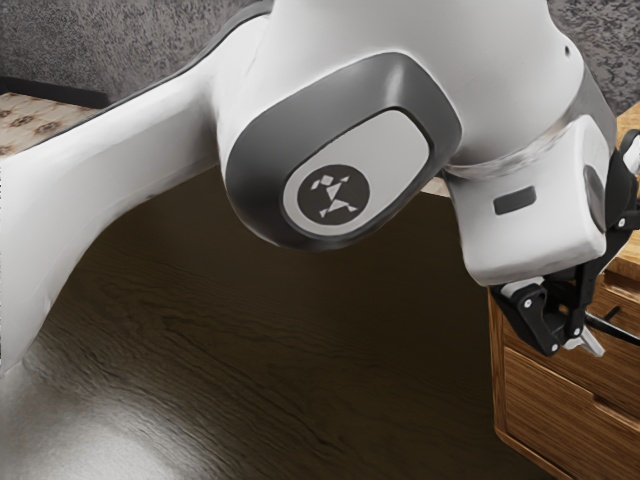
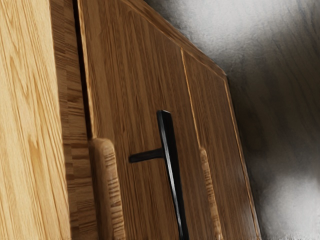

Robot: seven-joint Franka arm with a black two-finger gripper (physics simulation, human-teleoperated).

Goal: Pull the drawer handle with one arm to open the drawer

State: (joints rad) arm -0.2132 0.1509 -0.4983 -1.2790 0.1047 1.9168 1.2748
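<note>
In the exterior view the gripper (image 1: pixel 553 320) hangs spread wide, holding nothing, at the front of the wooden cabinet (image 1: pixel 560 420). It is just beside the thin black drawer handle (image 1: pixel 620 328), whose long axis runs along the cabinet's face toward the exterior view's right. In the wrist view the drawer handle (image 2: pixel 170 160) lies lengthwise on the drawer front (image 2: pixel 135 100), stands off it on 1 short stem and sits between 2 rounded wooden ridges (image 2: pixel 105 190).

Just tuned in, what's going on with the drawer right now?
The arm holds its hand at the front of the wooden cabinet, close to a drawer's black handle. Whether the hand grips the handle is not clear. The drawer front shows no clear sign of being pulled out.
</note>
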